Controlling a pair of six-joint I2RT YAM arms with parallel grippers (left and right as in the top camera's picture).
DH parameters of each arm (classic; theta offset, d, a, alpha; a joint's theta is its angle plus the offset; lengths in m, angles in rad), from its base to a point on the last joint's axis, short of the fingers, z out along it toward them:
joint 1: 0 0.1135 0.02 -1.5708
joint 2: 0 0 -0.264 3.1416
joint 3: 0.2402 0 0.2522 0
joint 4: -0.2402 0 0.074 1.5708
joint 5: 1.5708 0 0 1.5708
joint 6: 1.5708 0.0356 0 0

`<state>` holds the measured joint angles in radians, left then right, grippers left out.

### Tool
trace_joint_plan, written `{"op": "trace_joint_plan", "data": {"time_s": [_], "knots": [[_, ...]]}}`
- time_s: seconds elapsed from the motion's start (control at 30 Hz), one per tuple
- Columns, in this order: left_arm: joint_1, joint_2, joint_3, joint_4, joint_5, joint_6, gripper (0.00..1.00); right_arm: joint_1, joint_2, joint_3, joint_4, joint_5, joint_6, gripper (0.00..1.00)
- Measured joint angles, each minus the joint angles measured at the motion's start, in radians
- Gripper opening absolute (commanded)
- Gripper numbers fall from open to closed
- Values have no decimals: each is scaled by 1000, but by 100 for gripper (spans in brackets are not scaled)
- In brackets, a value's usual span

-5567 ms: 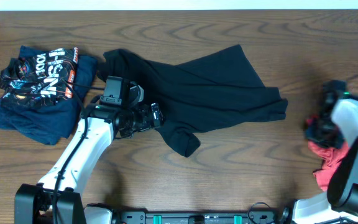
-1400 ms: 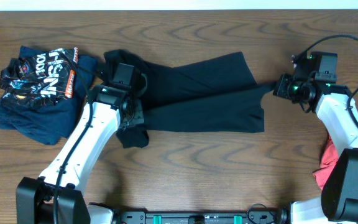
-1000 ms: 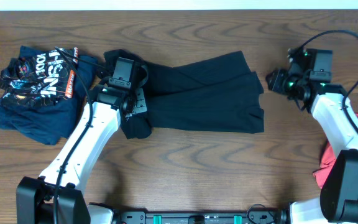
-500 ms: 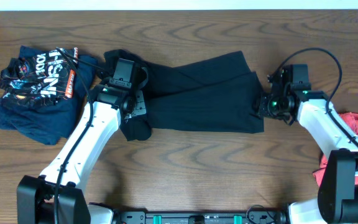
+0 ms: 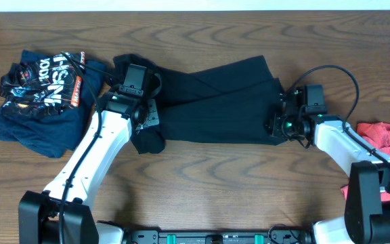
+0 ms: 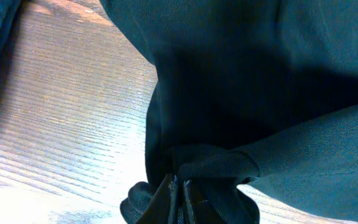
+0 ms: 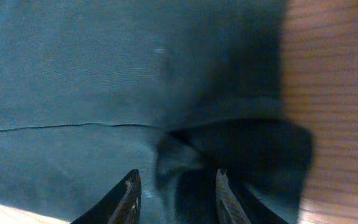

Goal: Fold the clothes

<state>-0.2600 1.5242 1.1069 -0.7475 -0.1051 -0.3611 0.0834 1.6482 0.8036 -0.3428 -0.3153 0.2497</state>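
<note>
Wooden table (image 5: 202,196) under two arms. Coral-red garment (image 5: 379,134) lies crumpled at near right. Left gripper (image 6: 179,191) is clamped tight on the bunched left end of the black garment (image 5: 215,112), which is spread across mid table. Right gripper (image 7: 176,196) sits at its right edge, jaws apart, straddling a fabric fold. Navy printed garments (image 5: 42,95) are piled far left.

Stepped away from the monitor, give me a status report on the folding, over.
Left gripper shut on black garment, left end. Right gripper open, jaws astride its right edge. Navy pile at left, red garment at right, off the black one.
</note>
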Motion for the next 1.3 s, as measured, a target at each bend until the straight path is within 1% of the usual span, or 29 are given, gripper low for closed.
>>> {"op": "trace_joint_plan", "data": {"time_s": [0.17,0.3,0.57,0.63,0.73,0.83,0.93,1.27,1.3], "knots": [[0,0,0,0,0,0,6,22,0,-1,13,-14,0,37],[0,0,0,0,0,0,6,26,0,-1,19,-12,0,38],[0,0,0,0,0,0,6,26,5,-1,39,34,2,38],[0,0,0,0,0,0,6,26,19,-1,55,39,6,32],[0,0,0,0,0,0,6,26,39,-1,64,39,13,19],[0,0,0,0,0,0,6,26,43,-1,81,39,19,13],[0,0,0,0,0,0,6,26,43,-1,96,38,21,2],[0,0,0,-3,0,0,6,26,43,-1,132,38,28,1],[0,0,0,-5,0,0,5,25,43,-1,133,38,28,1]]}}
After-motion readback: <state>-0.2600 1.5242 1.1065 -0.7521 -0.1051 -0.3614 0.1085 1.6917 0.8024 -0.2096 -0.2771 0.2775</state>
